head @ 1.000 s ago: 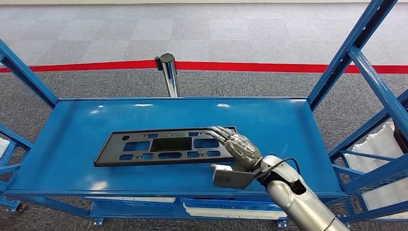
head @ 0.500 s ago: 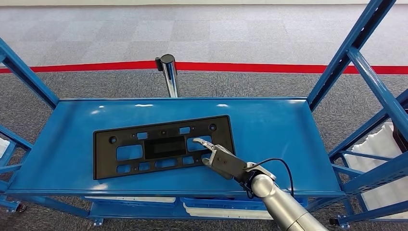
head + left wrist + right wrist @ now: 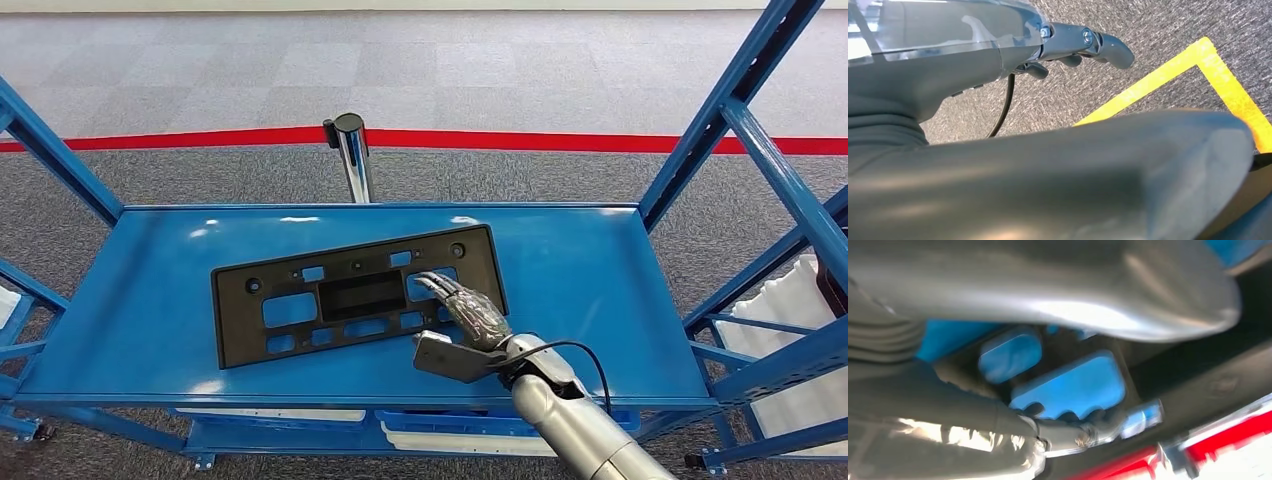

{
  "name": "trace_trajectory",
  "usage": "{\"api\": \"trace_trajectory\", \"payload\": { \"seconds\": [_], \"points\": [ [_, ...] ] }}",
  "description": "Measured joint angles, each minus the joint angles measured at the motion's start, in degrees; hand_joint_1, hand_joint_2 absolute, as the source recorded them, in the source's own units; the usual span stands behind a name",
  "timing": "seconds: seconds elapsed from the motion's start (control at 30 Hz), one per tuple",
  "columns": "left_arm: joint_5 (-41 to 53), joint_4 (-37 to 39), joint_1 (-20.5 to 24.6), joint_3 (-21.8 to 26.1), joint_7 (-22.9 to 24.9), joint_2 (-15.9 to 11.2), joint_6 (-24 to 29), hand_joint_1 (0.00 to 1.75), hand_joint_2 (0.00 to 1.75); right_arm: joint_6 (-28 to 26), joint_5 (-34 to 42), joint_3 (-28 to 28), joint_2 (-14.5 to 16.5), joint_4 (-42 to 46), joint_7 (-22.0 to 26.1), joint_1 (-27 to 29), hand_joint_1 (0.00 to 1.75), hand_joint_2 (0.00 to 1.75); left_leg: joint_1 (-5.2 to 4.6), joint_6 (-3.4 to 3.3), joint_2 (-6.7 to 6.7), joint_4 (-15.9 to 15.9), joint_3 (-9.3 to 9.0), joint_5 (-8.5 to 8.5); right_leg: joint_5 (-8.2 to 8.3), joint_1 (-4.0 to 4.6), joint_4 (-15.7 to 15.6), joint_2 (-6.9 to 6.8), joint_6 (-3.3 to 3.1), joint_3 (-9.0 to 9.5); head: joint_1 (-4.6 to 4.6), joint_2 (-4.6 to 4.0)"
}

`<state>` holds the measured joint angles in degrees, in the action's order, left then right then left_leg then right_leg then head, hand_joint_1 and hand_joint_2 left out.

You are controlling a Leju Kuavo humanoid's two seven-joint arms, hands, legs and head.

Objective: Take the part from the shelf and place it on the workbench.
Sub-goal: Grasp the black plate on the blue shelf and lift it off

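Grey carpet with a red floor line runs behind the blue shelf (image 3: 600, 260), and a chrome post (image 3: 350, 150) stands past its far edge. On the shelf the black plastic panel (image 3: 300, 300) sits mid-tray, tipped up with its far edge raised, and is being let back down. It's tilted because the right hand (image 3: 465, 320) has fingers hooked through a cutout near the panel's right end, thumb below by the near edge. The left hand (image 3: 1083, 45) hangs over carpet, fingers loosely curled, holding nothing.
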<state>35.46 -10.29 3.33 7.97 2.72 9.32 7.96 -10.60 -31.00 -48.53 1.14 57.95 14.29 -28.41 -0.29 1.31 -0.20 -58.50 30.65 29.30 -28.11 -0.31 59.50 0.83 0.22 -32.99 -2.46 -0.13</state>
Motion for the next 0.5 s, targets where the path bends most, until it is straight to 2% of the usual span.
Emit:
{"api": "trace_trajectory", "payload": {
  "seconds": [0.07, 0.1, 0.17, 0.3, 0.5],
  "points": [
    [0.05, 0.0, -0.1, 0.42, -0.01, 0.02, 0.04, 0.0, 0.0, -9.18, -19.1, -1.88, -0.9, 1.41, -4.97, -0.49, 0.0, 0.0, 0.0, 0.0, 0.02, -0.01, 0.04, 0.0, 0.0, -0.01, 0.0, 0.01, 0.0, -0.06, 0.01, 0.0],
    [0.09, 0.0, -0.13, 0.58, -0.01, 0.02, 0.07, 0.0, 0.0, -11.54, -27.17, -2.73, -1.47, 2.27, -6.96, -0.77, 0.0, 0.0, 0.0, 0.0, 0.01, -0.01, 0.05, 0.0, -0.01, -0.01, 0.0, 0.0, 0.02, -0.07, 0.0, 0.0],
    [0.16, 0.0, -0.16, 0.86, -0.02, 0.02, 0.14, 0.0, 0.0, -13.22, -36.13, -3.87, -2.54, 3.94, -9.14, -1.08, 0.0, 0.0, 0.0, 0.0, -0.09, -0.01, 0.11, 0.01, -0.04, -0.01, 0.0, -0.06, 0.06, -0.09, 0.01, 0.0],
    [0.26, 0.0, -0.2, 1.38, -0.08, 0.04, 0.17, 0.0, 0.0, -13.65, -35.0, -4.56, -4.0, 6.68, -9.56, -1.21, 0.0, 0.0, 0.0, 0.0, -0.16, -0.01, 0.21, 0.01, -0.05, -0.01, 0.0, -0.11, 0.08, -0.16, 0.03, 0.0],
    [0.54, 0.0, -0.2, 2.05, -0.26, 0.08, 0.18, 0.0, 0.0, -13.74, -33.35, -4.81, -4.96, 8.93, -7.75, -1.21, 0.0, 0.0, 0.0, 0.0, -0.17, -0.01, 0.25, 0.01, -0.05, -0.01, 0.0, -0.12, 0.08, -0.21, 0.03, 0.0]
  ]
}}
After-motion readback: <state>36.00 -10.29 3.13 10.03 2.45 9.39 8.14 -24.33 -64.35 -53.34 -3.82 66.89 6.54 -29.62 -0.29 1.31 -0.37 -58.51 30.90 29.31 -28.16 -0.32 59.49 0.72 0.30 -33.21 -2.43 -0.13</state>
